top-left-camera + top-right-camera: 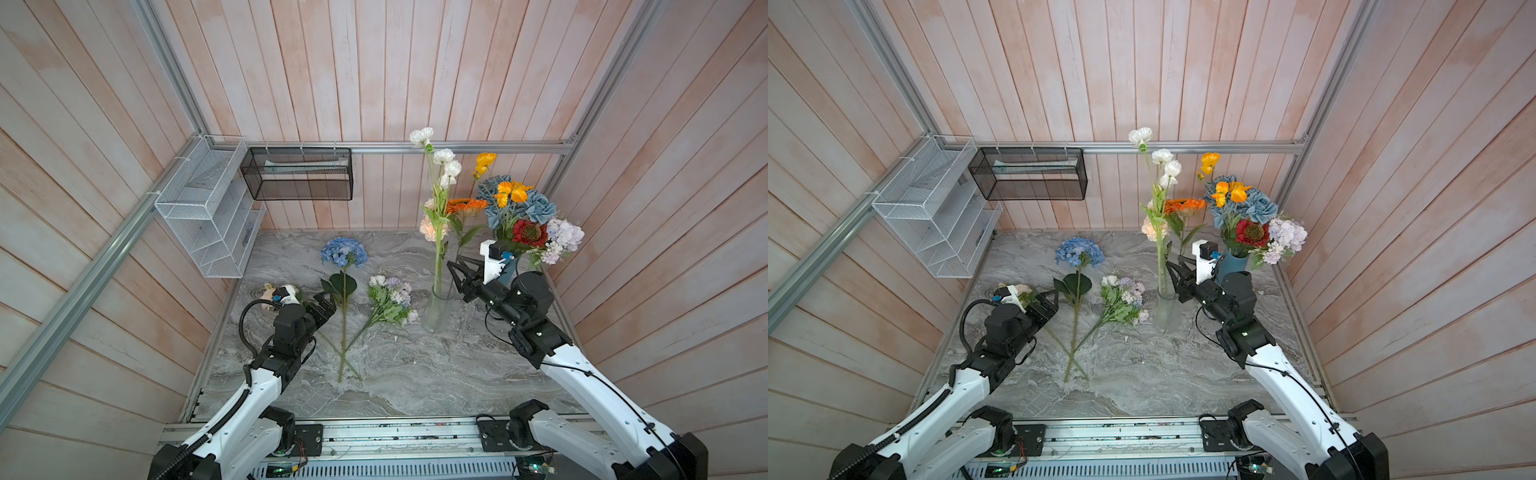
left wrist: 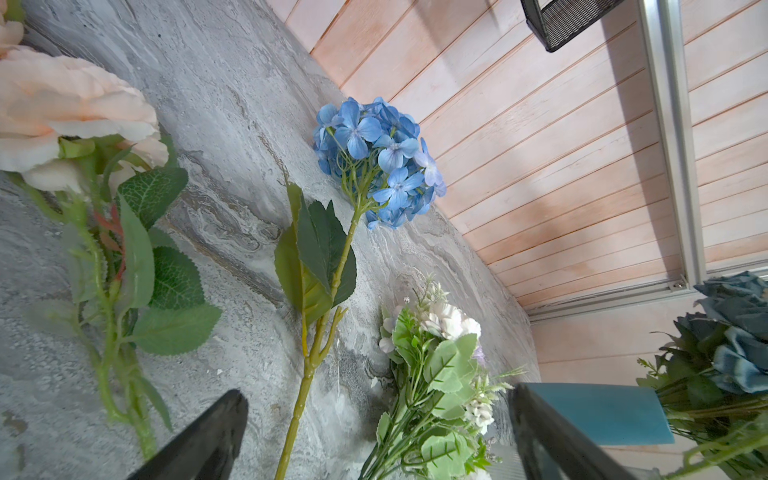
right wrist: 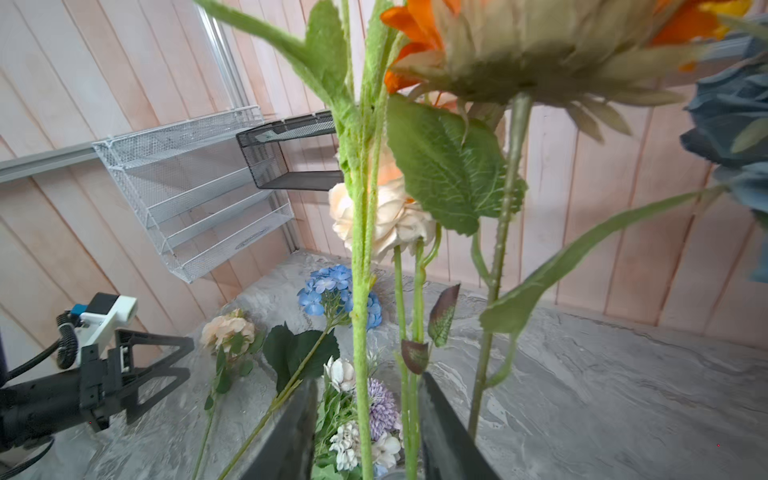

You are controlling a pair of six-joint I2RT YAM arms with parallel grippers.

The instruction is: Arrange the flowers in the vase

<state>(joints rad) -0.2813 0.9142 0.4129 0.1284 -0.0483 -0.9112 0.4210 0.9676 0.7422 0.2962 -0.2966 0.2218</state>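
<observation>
1. Around the clear glass vase (image 1: 436,311), a grey marbled worktop (image 1: 415,374) is boxed in by pale pink plank walls (image 1: 374,83). A white wire rack (image 1: 208,216) and a black mesh basket (image 1: 299,174) hang far to its left.
2. A tall white-bloomed stem (image 1: 442,162), a peach bloom (image 1: 432,226) and an orange daisy (image 1: 465,205) stand in the vase. A blue hydrangea (image 1: 344,251), a lilac-and-white sprig (image 1: 390,297) and a peach rose (image 1: 268,291) lie flat to its left.
3. The right gripper (image 1: 455,276) is just above the vase's mouth, jaws parted around the stems.
4. The left gripper (image 1: 326,305) is spread wide beside the hydrangea's stem.
</observation>
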